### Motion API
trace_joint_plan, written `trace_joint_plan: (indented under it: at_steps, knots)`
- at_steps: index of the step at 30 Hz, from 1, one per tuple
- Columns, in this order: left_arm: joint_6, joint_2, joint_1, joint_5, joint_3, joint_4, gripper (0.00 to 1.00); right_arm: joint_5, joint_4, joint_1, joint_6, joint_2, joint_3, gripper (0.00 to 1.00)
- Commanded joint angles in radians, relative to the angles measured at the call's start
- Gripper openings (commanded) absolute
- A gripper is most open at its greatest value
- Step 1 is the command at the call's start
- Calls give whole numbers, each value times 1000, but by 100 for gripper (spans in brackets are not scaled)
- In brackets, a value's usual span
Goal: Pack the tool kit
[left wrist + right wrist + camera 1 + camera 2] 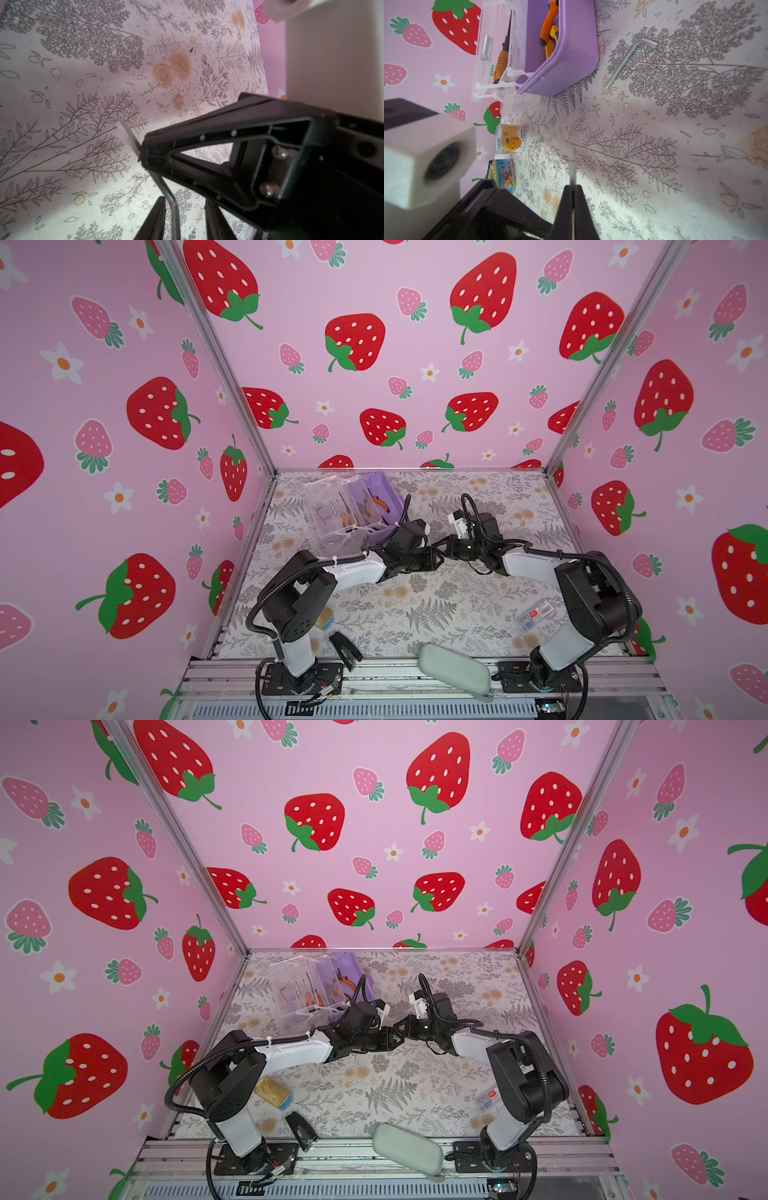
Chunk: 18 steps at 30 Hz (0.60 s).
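— Steel, thin and stiff: that is the hex key (128, 134) we have between us. Our right gripper (572, 188) is pressed together on its shaft, one end poking out past the tips.

— And our left gripper (185, 200) stands spread around the far part, where the key bends. One finger (156, 216) is just beside the metal and the opposite one is apart, so we have no pinch there yet.

— It weighs next to nothing, we'd say, but smooth metal may swivel between flat pads. We should take a straight stretch square across.

— Where is the tool kit (376, 506)?

— Towards the back of the worktop (415, 614), left of where our grippers meet, with its lid open. Orange pliers (548, 35) lie in the lilac base and a screwdriver (503, 58) in the clear tray.

— A second hex key (626, 65) lies flat on the worktop, near the base.

— That one is low and hard to get under. The case looks light and rigid to us, its clear lid the brittle part.
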Motion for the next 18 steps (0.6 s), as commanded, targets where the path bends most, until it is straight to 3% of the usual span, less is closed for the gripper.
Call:
trace_joint_plan:
  at_steps: [1,14,18]
  knots:
    - [-5,13,-5,-7,52,-16,34,-25,37,-2,25,-38,-16,0]
    - [20,4,4,-44,88,-74,1,-20,51,1,48,-113,-59,0]
    - [20,-5,7,-47,82,-78,0,-6,43,1,39,-132,-79,0]
